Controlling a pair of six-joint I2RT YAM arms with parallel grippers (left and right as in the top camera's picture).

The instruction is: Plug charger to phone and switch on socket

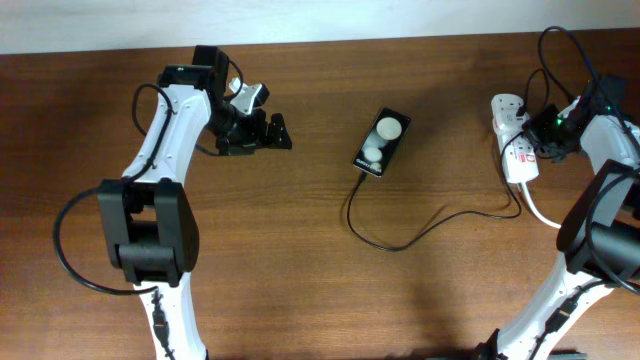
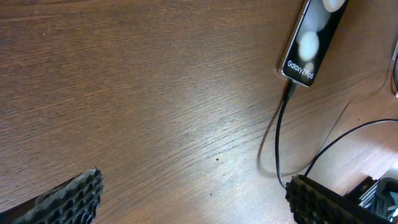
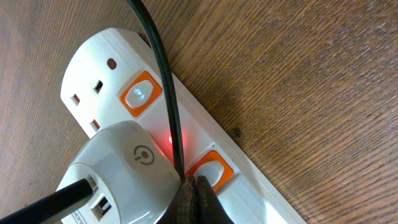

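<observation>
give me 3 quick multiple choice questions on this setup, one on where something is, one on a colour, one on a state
1. In the overhead view, where does the socket lie relative to the phone?
A) to its left
B) to its right
C) underneath it

2. What colour frames the socket's switches?
A) blue
B) green
C) orange

3. How do the right fingers stand?
A) wide open
B) shut
C) gripping the phone

Answers:
1 B: the socket lies at the far right of the table and the phone sits mid-table.
2 C: orange surrounds show plainly in the right wrist view.
3 B: the tips are pressed together by the switch next to the white adapter.
</observation>
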